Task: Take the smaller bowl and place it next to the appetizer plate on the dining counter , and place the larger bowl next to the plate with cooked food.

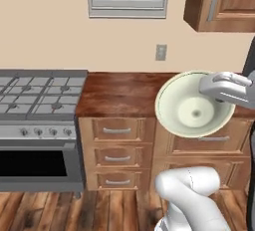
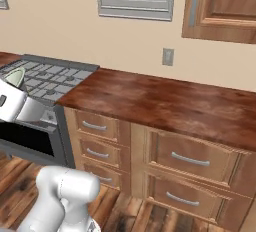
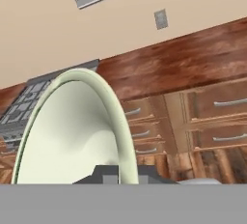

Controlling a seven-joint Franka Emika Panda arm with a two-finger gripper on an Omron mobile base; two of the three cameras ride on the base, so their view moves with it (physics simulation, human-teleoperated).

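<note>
The tool (image 3: 118, 174) is clamped shut on the rim of the big deep cream-green round bowl (image 1: 191, 106), held tilted in the air before the reddish-brown wooden tabletop (image 1: 119, 93), right of the grey stove (image 1: 40, 93), above wooden drawers (image 1: 117, 153).

Larger bowl (image 1: 191, 106) before wall counter (image 1: 119, 93), stove (image 1: 40, 93) left.

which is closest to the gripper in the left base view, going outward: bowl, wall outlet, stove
1. larger bowl, held in the shut gripper, tilted on its side.
2. wall outlet, up and left on the wall.
3. stove, far left.
</note>
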